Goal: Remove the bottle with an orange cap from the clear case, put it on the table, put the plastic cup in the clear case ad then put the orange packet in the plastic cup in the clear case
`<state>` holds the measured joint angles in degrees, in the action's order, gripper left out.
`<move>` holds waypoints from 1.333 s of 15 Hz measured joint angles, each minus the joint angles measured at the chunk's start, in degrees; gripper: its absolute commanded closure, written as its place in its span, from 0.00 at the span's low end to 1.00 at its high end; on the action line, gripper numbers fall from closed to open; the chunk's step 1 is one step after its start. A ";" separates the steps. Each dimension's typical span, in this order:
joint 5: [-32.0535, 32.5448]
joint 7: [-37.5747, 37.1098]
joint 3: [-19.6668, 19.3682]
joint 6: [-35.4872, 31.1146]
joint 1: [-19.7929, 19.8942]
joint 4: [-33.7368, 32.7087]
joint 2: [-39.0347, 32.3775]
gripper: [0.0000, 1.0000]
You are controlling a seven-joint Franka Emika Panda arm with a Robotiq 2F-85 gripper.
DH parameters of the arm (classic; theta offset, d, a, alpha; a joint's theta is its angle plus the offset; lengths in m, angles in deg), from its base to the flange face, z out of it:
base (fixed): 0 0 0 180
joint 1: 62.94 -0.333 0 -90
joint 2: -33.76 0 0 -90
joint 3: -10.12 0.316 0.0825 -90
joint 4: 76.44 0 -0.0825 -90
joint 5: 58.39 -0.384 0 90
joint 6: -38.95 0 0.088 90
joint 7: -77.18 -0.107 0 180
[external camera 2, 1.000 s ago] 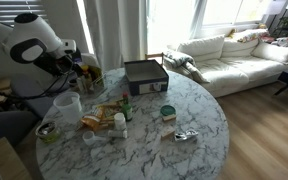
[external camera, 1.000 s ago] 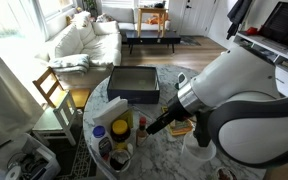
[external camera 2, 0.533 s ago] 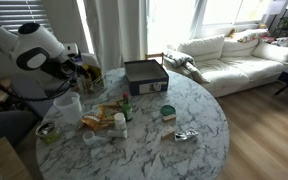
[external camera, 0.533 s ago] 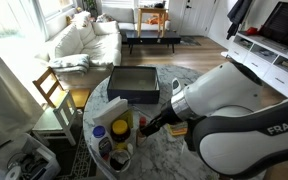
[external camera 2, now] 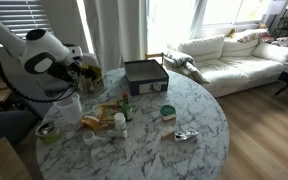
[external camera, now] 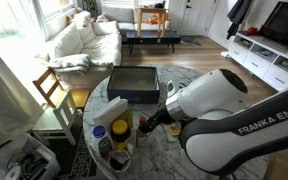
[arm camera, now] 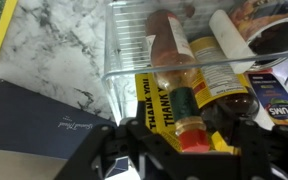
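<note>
Looking into the clear case (arm camera: 109, 60) through the wrist view and finding it crowded. Holding the bottle with an orange cap (arm camera: 181, 105) in the middle, a second brown bottle (arm camera: 167, 40) behind it, a yellow-labelled jar (arm camera: 219, 80) alongside, and a yellow printed packet (arm camera: 144, 100) pressed against the near wall. Straddling that orange cap with the gripper (arm camera: 187, 138), jaws spread wide and gripping nothing (dark fingers (arm camera: 119, 150) standing off to either side, not touching the bottle). Sitting on the marbled worktop (arm camera: 54, 45). Reaching down just beside the bottle with an orange cap in an exterior view. Standing near the arm, outside the case, in an exterior view: the plastic cup (external camera 2: 67, 105). Lying farther across the worktop, apart from the case: the dark flat box (external camera 2: 144, 73).
</note>
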<state>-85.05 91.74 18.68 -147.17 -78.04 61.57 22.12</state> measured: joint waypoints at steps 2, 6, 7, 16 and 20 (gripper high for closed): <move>0.00 0.11 0.05 -0.89 0.14 -0.77 -0.94 0.55; 0.00 0.12 0.55 -2.06 0.46 -2.04 -2.45 0.64; 0.00 0.12 0.79 -2.35 0.59 -2.28 -2.77 0.71; 8.08 -5.45 -1.06 -3.54 0.99 -2.83 -3.87 0.92; 8.08 -4.95 -4.66 -2.54 -0.27 -3.10 -1.86 0.92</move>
<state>-76.97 86.79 14.02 -149.71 -78.32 58.47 20.26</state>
